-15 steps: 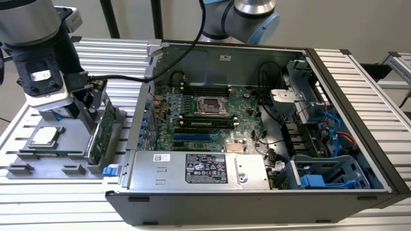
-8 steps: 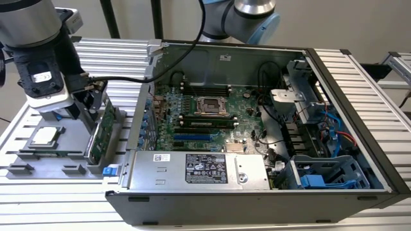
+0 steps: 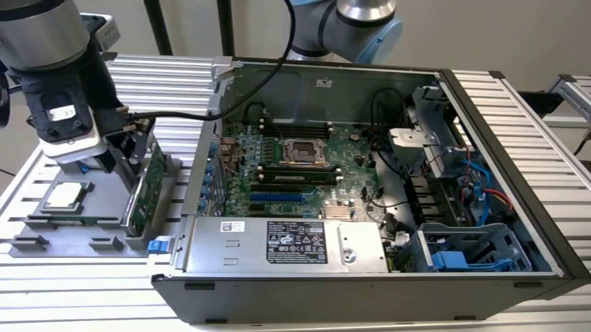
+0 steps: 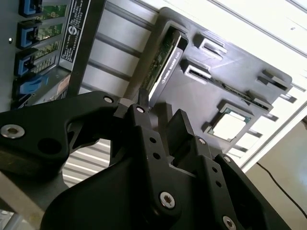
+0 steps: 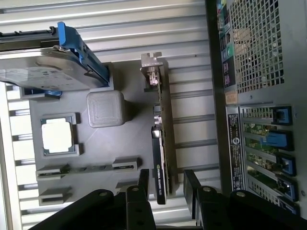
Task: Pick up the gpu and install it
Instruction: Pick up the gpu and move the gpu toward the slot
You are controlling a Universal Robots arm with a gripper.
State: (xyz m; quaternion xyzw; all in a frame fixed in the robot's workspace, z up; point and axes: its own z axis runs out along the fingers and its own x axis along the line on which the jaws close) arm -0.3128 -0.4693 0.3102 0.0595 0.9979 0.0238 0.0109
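**Operator:** What is around my gripper?

**Spotter:** Your gripper (image 3: 129, 149) hangs over the grey fixture tray (image 3: 55, 235), on the exterior view's left of the open computer case (image 3: 314, 93). The case's rear panel (image 5: 232, 143), with its blue slot tabs, stands just beside the card on one side. On the other side, on the same tray, you have a grey square block (image 5: 105, 109), the CPU chip (image 5: 57, 135) and the hard drive in its blue frame (image 5: 43, 72).

**Operator:** And the card itself?

**Spotter:** The gpu (image 5: 163, 153) stands on its long edge in a slot of the tray, outside the case. One face is green board, the other a black shroud. Its silver bracket (image 5: 152, 67) is at the end away from you.

**Operator:** My jaws?

**Spotter:** They are apart, with one finger (image 5: 144, 179) on each side of the card's near end. You cannot tell from here whether either pad touches it.
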